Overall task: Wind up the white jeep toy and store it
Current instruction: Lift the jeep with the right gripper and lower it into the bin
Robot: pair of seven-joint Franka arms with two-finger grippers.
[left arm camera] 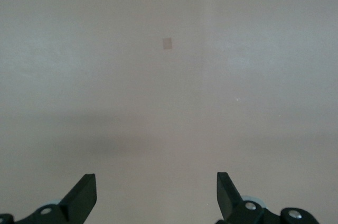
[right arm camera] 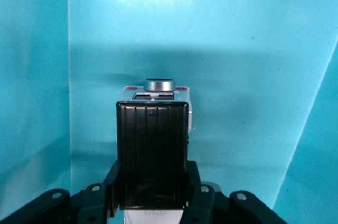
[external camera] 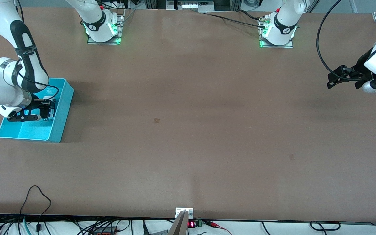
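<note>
your right hand point(external camera: 46, 115) is down inside the turquoise bin point(external camera: 60, 112) at the right arm's end of the counter point(external camera: 188, 130), clamped on the white jeep toy point(right arm camera: 153, 150), whose black roof shows in the right wrist view. lower until the wheels look seated on the bin floor, then release gently and lift straight up. your left hand point(left arm camera: 157, 195) waits wide apart, holding nothing, over bare counter.

A broad, matte brown table top point(external camera: 188, 130) fills the front view, with two small darker square marks on it. An open rectangular turquoise plastic bin point(external camera: 62, 112) sits at the right arm's end. Loose black cables point(external camera: 38, 199) trail over the edge nearest the front camera.
</note>
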